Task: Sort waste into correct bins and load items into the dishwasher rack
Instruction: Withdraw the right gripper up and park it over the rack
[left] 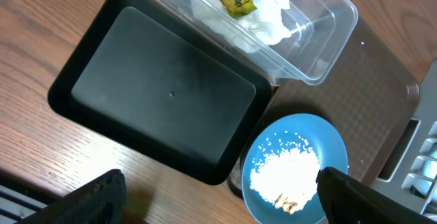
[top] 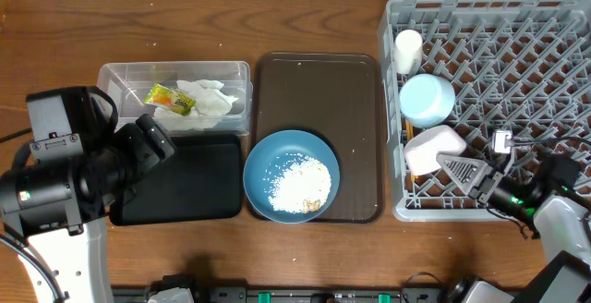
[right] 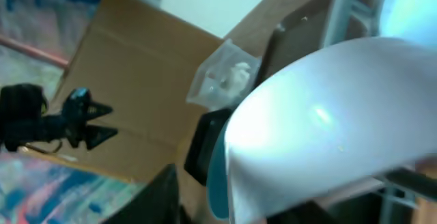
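White bowl [top: 434,148], glossy and plain, rests tilted in grey rack [top: 480,7].

Even light, soft shadows, right wrist view blurred, glare on white bowl [right: 321,135]

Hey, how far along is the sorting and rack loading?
Done: napkin and wrapper lie in the clear tub; white cup and light-blue bowl sit in the rack. In hand: the right gripper is at the white bowl, in the rack. Remaining: the blue dish, rice in it, sits on the brown tray; the black tray is empty; the left gripper hangs open near it.
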Robot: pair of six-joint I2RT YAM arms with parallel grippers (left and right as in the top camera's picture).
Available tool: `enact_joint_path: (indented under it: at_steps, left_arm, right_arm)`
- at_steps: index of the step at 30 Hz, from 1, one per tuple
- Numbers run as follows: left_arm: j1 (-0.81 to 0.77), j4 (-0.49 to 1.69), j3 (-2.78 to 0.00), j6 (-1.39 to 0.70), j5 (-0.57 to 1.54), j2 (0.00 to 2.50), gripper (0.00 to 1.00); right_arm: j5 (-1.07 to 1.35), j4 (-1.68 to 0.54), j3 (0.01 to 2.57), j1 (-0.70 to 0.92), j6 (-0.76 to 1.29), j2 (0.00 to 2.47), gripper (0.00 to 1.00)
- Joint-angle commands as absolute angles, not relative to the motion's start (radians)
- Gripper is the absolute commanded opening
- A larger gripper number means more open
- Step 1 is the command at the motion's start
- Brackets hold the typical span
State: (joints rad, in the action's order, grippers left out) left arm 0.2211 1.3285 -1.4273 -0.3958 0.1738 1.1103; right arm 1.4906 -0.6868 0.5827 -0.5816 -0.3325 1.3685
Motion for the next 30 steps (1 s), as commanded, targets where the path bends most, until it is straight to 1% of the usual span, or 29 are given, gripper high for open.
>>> enact_joint_path:
  at_steps: [1, 2, 4, 5, 12, 14, 18, 24, 26, 30]
  left_arm:
    - [0.226, 1.331, -1.444, -0.398, 0.165, 1.111, 0.92]
    - [0.226, 1.331, -1.444, -0.398, 0.165, 1.111, 0.92]
    - [0.226, 1.331, -1.444, -0.398, 0.165, 1.111, 0.91]
    - [0.226, 1.331, -1.444, -0.398, 0.165, 1.111, 0.92]
    - [0.226, 1.331, -1.444, -0.398, 0.165, 1.111, 0.91]
    - [0.226, 1.331, -1.444, -0.398, 0.165, 1.111, 0.92]
    - [0.226, 1.331, -1.444, -0.398, 0.165, 1.111, 0.92]
    - [0.226, 1.331, -1.444, -0.398, 0.165, 1.111, 0.91]
    - [0.226, 1.331, -1.444, -0.398, 0.165, 1.111, 0.91]
    - [0.226, 1.331, -1.444, -0.398, 0.165, 1.111, 0.92]
  right_arm:
    - [1.449, -0.701, 0.579, -0.627, -0.326, 1.379, 0.41]
    - [1.435, -0.704, 0.579, -0.637, -0.326, 1.379, 0.43]
    - [1.409, -0.704, 0.579, -0.651, -0.326, 1.379, 0.6]
    - [1.399, -0.704, 0.58, -0.658, -0.326, 1.379, 0.99]
    - [1.391, -0.699, 0.604, -0.704, -0.324, 1.378, 0.99]
    - [1.359, -0.699, 0.638, -0.714, -0.277, 1.378, 0.99]
    - [1.214, -0.708, 0.745, -0.71, -0.177, 1.376, 0.99]
    - [1.024, -0.814, 0.876, -0.659, -0.076, 1.319, 0.99]
    - [0.935, -0.839, 0.922, -0.629, -0.036, 1.287, 0.99]
    - [0.695, -0.957, 1.042, -0.531, 0.012, 1.219, 0.99]
